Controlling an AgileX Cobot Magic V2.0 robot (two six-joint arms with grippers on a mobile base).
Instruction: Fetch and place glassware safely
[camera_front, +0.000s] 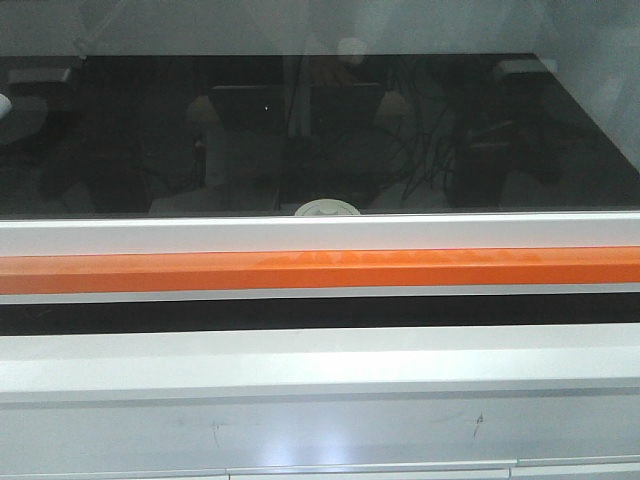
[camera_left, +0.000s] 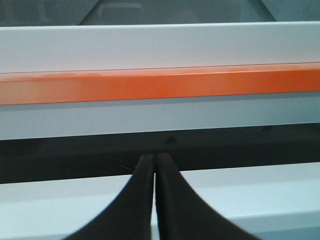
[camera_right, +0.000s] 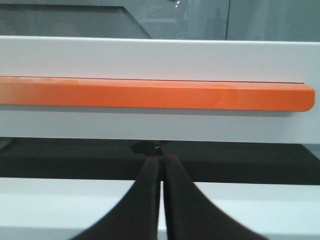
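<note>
Only the round cream-white lid of the glassware shows in the front view, peeking over the white ledge in front of a dark glass panel; the jar body is hidden. My left gripper is shut, its two dark fingers pressed together with nothing between them, pointing at a black gap under the orange bar. My right gripper is shut likewise, aimed at the same kind of gap below the orange bar. Neither gripper appears in the front view.
A white cabinet front fills the lower part of the front view. An orange bar runs across it, with a black slot beneath. A dark reflective panel stands behind. The bar's right end shows in the right wrist view.
</note>
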